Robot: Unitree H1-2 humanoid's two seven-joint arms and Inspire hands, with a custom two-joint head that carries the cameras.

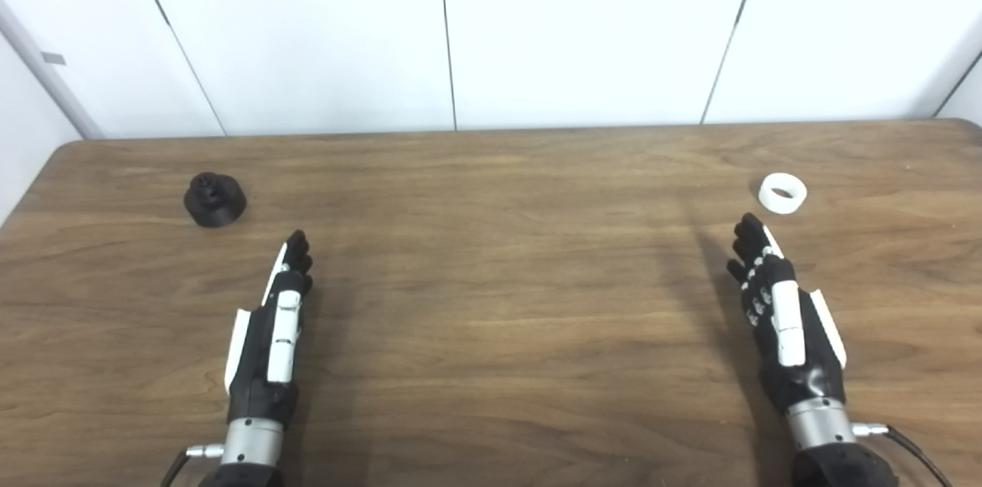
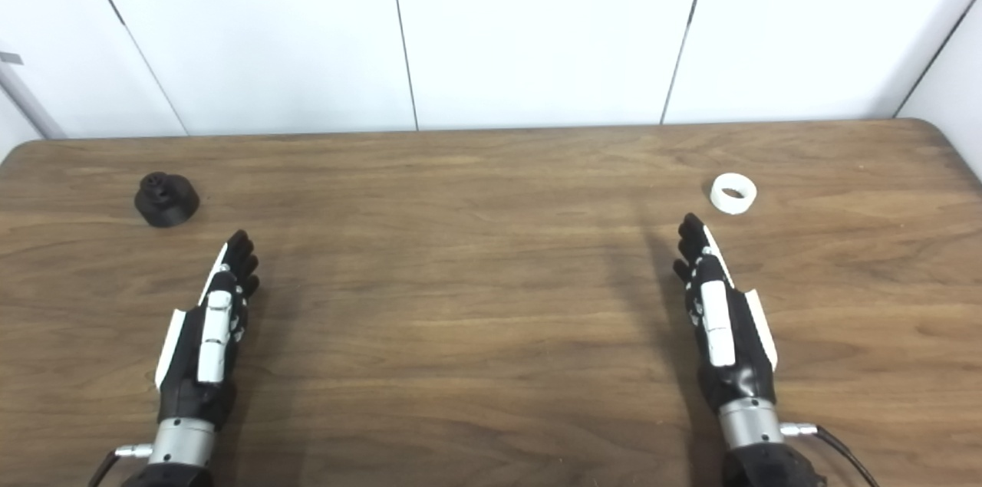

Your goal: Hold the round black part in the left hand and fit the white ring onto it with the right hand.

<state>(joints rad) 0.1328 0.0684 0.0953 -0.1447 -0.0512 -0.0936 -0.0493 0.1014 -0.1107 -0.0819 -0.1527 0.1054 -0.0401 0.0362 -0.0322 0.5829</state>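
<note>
The left robot hand (image 1: 270, 333) lay released, fingers straight, on the desk (image 1: 491, 280); the round black part (image 1: 215, 199) sat apart at its 11 o'clock. In the right eye view, the right robot hand (image 2: 717, 318) seemed equally released, holding nothing; the white ring (image 2: 733, 193) lay near, at its 1 o'clock.

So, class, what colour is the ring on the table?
White; the ring shows best in the left eye view.

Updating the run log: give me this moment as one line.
left robot hand open, empty | right robot hand open, empty | round black plastic part on table, untouched | white plastic ring on table, untouched
</note>
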